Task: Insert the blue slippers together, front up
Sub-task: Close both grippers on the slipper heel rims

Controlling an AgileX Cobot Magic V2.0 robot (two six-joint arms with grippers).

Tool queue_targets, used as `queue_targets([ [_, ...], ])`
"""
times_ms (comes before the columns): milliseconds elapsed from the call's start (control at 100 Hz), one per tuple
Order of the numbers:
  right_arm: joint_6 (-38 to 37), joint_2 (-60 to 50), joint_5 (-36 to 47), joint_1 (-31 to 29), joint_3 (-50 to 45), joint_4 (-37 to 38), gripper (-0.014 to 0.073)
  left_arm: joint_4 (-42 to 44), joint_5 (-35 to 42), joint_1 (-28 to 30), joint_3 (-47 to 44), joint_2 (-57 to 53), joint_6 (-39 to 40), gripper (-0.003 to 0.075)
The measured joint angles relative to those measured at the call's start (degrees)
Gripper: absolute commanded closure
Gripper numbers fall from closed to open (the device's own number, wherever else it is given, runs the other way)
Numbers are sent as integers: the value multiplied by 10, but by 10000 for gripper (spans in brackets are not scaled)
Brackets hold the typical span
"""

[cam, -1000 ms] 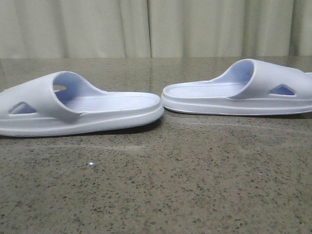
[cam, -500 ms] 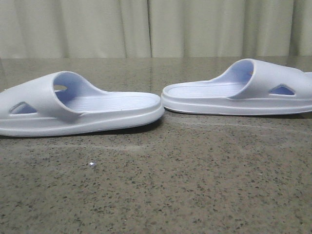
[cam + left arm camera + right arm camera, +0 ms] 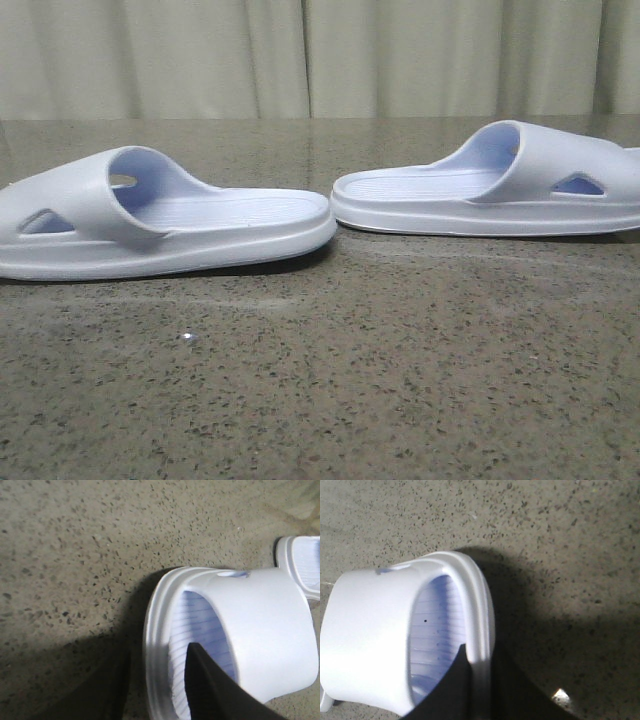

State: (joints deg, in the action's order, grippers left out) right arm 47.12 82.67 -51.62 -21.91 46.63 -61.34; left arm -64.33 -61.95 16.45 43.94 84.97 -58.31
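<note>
Two pale blue slippers lie flat on the speckled stone table, heels nearly touching. In the front view the left slipper point(image 3: 180, 220) has its strap at the left and the right slipper point(image 3: 480, 195) has its strap at the right. Neither gripper shows there. In the left wrist view my left gripper point(image 3: 159, 652) straddles the toe rim of the left slipper point(image 3: 260, 625), one finger on the ribbed footbed, one outside, with small gaps showing. In the right wrist view my right gripper point(image 3: 480, 650) pinches the toe rim of the right slipper point(image 3: 370, 630).
The other slipper's heel point(image 3: 305, 565) shows at the edge of the left wrist view. A pale curtain point(image 3: 320, 55) hangs behind the table's far edge. A small white speck point(image 3: 187, 338) lies on the table in front of the left slipper.
</note>
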Motion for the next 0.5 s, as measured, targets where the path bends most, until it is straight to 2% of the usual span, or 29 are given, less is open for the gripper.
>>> queue_targets([
  [500,1,0,0,0,0,-1,701,9,-1,-23,17,20,-3,496],
])
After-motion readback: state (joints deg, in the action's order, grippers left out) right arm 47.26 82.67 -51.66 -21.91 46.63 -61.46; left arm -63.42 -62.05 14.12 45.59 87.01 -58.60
